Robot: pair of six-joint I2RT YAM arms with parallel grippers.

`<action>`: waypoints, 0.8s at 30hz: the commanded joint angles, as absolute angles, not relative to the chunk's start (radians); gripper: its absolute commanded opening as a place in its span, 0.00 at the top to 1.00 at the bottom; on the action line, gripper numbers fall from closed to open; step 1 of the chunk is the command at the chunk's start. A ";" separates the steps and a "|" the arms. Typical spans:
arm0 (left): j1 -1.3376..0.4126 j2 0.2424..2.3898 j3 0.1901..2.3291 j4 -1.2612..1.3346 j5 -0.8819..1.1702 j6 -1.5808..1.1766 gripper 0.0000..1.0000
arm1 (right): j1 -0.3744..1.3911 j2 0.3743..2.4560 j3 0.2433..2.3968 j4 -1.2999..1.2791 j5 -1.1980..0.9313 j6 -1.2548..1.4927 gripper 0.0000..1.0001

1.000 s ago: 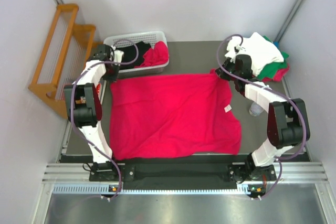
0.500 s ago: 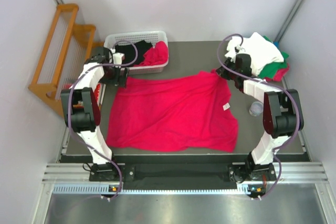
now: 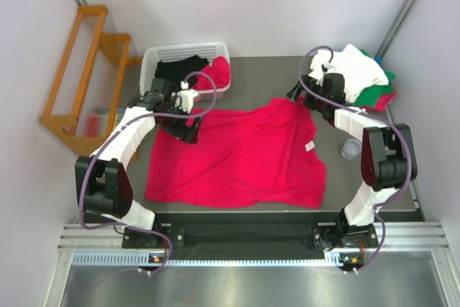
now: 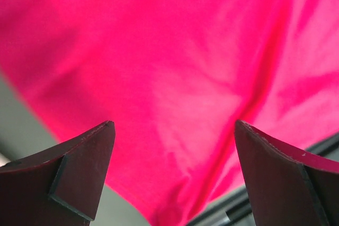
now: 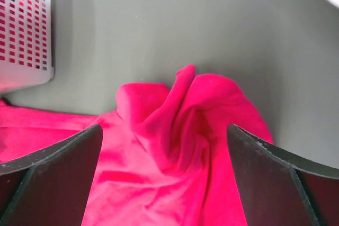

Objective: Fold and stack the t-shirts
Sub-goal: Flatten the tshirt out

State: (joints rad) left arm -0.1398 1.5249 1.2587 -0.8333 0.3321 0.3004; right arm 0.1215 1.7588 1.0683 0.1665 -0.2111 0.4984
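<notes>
Red t-shirt (image 3: pixel 237 156) lying spread over the middle of the desk (image 3: pixel 266 77), bunched near the far right corner. Left gripper (image 4: pixel 172 175) and right gripper (image 5: pixel 161 170) both wide open, holding nothing. Could grab only a wrinkle there and fold crooked.

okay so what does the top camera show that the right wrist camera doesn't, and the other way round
Only the top external view shows the whole spread crimson-red cotton t-shirt with its small white label, the left gripper over its far-left corner, the pile of folded white, green and red t-shirts, the small clear plastic cup and the orange wooden rack.

Only the right wrist view shows the bunched folds of the shirt's far-right corner up close, lying between the open right gripper fingers.

Both show the white plastic lattice basket and the grey table.
</notes>
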 commanded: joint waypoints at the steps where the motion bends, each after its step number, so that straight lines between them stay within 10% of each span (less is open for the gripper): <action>1: -0.209 1.499 1.198 -0.874 0.307 0.331 0.02 | 0.140 1.615 1.089 0.098 -0.176 0.497 0.00; 24: -0.222 1.516 1.184 -0.851 0.216 0.298 0.02 | 0.561 1.172 0.753 -0.569 -0.026 0.541 0.00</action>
State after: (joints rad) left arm -0.2218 1.5322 1.1912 -0.8825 0.2455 0.3099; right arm 0.5434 1.1828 0.7689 -0.5083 -0.0689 0.5186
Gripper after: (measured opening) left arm 0.982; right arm 0.995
